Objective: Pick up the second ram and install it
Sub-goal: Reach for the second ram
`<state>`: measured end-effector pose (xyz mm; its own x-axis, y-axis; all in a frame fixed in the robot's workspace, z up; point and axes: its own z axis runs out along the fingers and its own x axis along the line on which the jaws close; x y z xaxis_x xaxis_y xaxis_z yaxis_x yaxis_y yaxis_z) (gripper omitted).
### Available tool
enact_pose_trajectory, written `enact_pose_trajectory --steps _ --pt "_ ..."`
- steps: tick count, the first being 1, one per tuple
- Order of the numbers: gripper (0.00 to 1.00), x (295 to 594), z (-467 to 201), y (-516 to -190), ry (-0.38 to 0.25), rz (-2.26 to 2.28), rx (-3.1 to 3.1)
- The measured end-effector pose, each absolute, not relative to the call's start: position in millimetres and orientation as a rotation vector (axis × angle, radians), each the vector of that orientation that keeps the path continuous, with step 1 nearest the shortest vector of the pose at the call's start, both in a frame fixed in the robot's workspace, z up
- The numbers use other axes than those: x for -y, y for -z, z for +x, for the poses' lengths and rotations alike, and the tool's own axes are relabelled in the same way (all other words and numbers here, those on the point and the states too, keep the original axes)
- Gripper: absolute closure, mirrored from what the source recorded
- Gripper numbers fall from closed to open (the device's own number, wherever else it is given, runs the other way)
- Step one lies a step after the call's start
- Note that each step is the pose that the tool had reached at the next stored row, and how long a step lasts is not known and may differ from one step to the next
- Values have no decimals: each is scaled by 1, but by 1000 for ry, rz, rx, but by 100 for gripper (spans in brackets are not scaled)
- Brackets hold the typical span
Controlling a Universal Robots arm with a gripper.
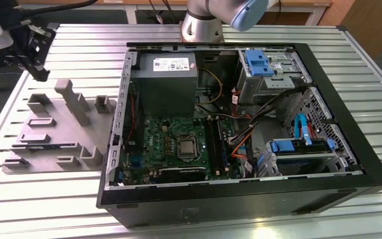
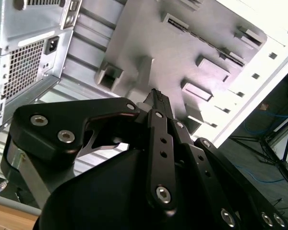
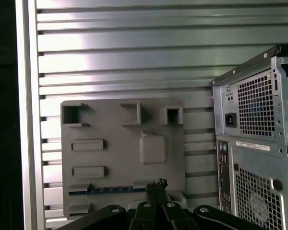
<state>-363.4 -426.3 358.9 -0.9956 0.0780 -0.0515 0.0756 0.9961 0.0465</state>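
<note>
The second ram [image 1: 40, 146] is a thin dark blue-green stick standing on edge in a slot of the grey fixture [image 1: 58, 129], at the exterior view's left. In the first wrist view the ram [image 3: 108, 190] lies along the fixture's edge, just beside my fingertips in the picture. It also appears in the second wrist view as a dark line [image 2: 206, 40] on the fixture. My black gripper [image 1: 42, 74] hangs in the air over the fixture's far end, well above the ram. In both wrist views its fingers [image 3: 159, 186] [image 2: 156, 98] are pressed together with nothing between them.
An open computer case [image 1: 244, 194] lies to the right of the fixture, with its green motherboard [image 1: 164, 144] and long black memory slots [image 1: 214, 144] exposed. Upright grey blocks [image 1: 78, 102] rise from the fixture. The slatted metal table [image 1: 38, 199] ends close to the fixture's left side.
</note>
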Motion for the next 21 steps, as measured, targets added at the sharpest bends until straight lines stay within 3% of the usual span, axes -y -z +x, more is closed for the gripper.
enact_pose_trajectory --steps 21 --pt "89 440 -392 -336 -68 126 -3085"
